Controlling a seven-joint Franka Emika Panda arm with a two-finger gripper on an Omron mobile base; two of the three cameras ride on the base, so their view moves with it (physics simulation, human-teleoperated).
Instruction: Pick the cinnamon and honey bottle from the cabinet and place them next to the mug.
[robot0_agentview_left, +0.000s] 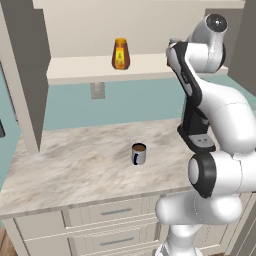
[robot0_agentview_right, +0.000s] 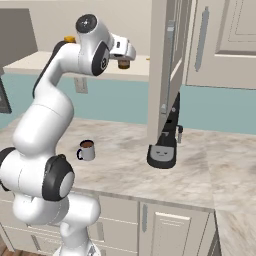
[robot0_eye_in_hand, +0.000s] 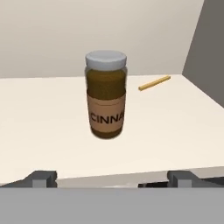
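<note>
The cinnamon (robot0_eye_in_hand: 106, 94), a dark-brown jar with a pale grey lid and a tan label, stands upright on the cabinet's pale shelf (robot0_eye_in_hand: 43, 122). My gripper (robot0_eye_in_hand: 112, 179) is open just in front of it, a fingertip low on either side and nothing between them. From the right base view the cinnamon (robot0_agentview_right: 123, 64) peeks out under my raised hand. The amber honey bottle (robot0_agentview_left: 120, 54) stands further left on the same shelf (robot0_agentview_left: 80, 67). Down on the marble counter sits the blue-grey mug (robot0_agentview_left: 139, 154) with brown liquid, also seen as the mug (robot0_agentview_right: 86, 150) from the right.
A thin yellow stick (robot0_eye_in_hand: 154, 83) lies on the shelf behind and right of the jar. The cabinet's open door (robot0_agentview_right: 165, 60) hangs at the right of my hand. A black coffee machine (robot0_agentview_right: 162, 150) stands on the counter under it. Drawers (robot0_agentview_left: 115, 212) run below the counter edge.
</note>
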